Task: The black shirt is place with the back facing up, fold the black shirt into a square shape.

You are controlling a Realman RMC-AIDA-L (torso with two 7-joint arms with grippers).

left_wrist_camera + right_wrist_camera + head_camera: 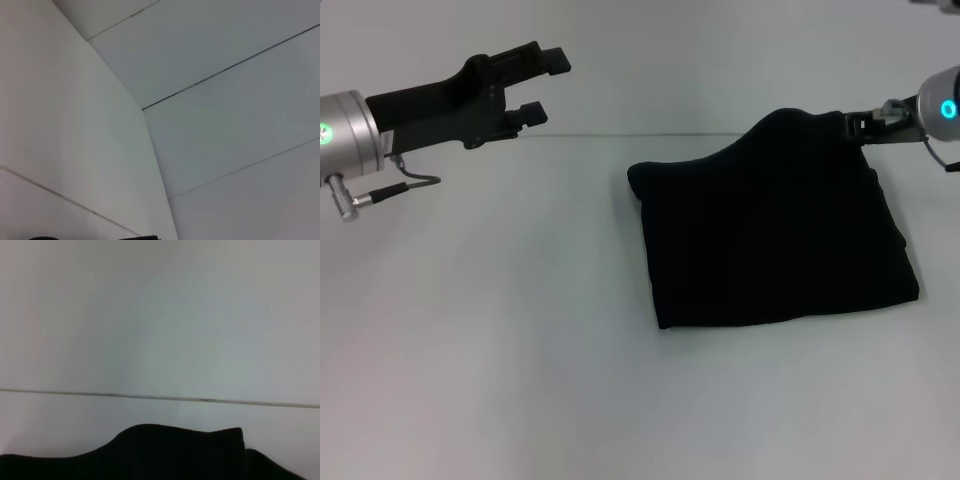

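I have the black shirt (775, 235) lying on the white tabletop (500, 340), right of centre, already folded into a compact, roughly square bundle. Its near and left edges lie flat, while the far right corner is pulled up off the surface into a raised hump.

My right gripper (865, 118) is at that lifted far right corner, low over the tabletop and reaching in from the right edge of the head view. Its fingers meet the fabric there and appear clenched on the black shirt, holding that corner above the rest of the bundle. From the right wrist camera I see only the dark ridge of the black shirt (165, 452) against the pale tabletop and the seam line beyond it.

My left gripper (545, 85) hangs in the air on the far left, well apart from the black shirt, with nothing between its two fingers; they stand clearly separated, released. The left wrist camera shows only pale panels and seams, with a sliver of something dark at one edge that I cannot identify.
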